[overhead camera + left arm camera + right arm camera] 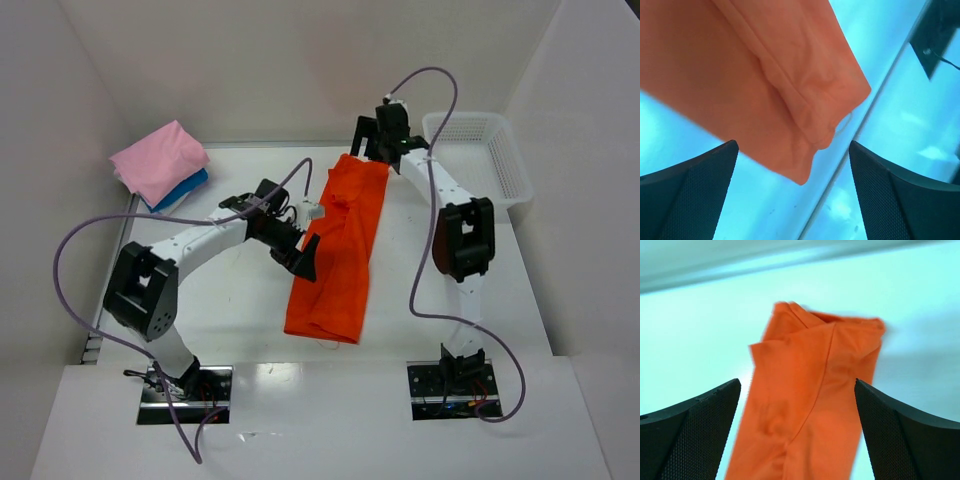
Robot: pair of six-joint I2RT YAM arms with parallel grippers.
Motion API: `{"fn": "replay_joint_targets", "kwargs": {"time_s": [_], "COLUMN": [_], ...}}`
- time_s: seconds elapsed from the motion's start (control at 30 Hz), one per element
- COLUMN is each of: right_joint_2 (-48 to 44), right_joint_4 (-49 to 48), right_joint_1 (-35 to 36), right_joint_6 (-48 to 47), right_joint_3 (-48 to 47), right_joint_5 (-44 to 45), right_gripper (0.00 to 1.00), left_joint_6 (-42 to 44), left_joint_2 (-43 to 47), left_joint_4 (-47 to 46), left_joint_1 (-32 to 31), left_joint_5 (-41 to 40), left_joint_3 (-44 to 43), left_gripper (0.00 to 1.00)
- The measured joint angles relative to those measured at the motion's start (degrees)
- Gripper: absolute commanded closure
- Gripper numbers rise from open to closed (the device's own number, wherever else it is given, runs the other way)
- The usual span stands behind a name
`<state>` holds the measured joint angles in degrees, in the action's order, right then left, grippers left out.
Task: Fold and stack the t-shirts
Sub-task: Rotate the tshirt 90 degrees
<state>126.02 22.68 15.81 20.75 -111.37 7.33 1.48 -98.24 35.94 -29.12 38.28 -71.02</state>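
The bright orange t-shirt (pixel 340 250) lies folded lengthwise in a long strip down the middle of the table. My left gripper (pixel 300 258) is open and empty beside the strip's left edge; in the left wrist view the orange cloth (pixel 740 75) lies beyond the fingers (pixel 685 195). My right gripper (pixel 372 140) is open and empty above the strip's far end; the right wrist view shows the orange cloth (pixel 810 405) below and between its fingers (pixel 910 440). The pink t-shirt (pixel 160 160) lies folded on the blue t-shirt (pixel 186 190) at the far left.
A white mesh basket (pixel 480 160) stands at the far right by the wall. White walls close in the table on the left, back and right. The arm bases (pixel 185 385) sit at the near edge.
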Motion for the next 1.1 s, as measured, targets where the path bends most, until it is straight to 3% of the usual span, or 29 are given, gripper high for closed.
{"fn": "replay_joint_targets", "kwargs": {"time_s": [0.17, 0.3, 0.53, 0.7, 1.1], "right_joint_2": [-13.1, -15.8, -5.4, -2.0, 11.4], "right_joint_4": [-2.8, -6.0, -5.4, -4.2, -1.7], "right_joint_1": [0.0, 0.0, 0.0, 0.0, 0.0], "right_joint_6": [-1.5, -1.5, -0.5, -0.3, -1.6], "right_joint_3": [6.3, 11.6, 15.8, 15.1, -3.5], "right_joint_5": [-0.1, -0.3, -0.7, -0.7, -0.9], "right_gripper": [0.00, 0.00, 0.00, 0.00, 0.00], "left_joint_6": [-0.6, -2.0, -2.0, -1.9, -2.2], "left_joint_2": [6.3, 11.3, 28.5, 33.3, 38.2], "left_joint_4": [-1.0, -2.4, -5.6, -7.1, -7.7], "left_joint_1": [0.1, 0.0, 0.1, 0.0, 0.0], "left_joint_5": [-8.4, -14.4, -15.3, -13.7, -13.6], "left_joint_3": [0.4, 3.2, 11.1, 11.9, 13.8], "left_gripper": [0.01, 0.01, 0.01, 0.01, 0.01]}}
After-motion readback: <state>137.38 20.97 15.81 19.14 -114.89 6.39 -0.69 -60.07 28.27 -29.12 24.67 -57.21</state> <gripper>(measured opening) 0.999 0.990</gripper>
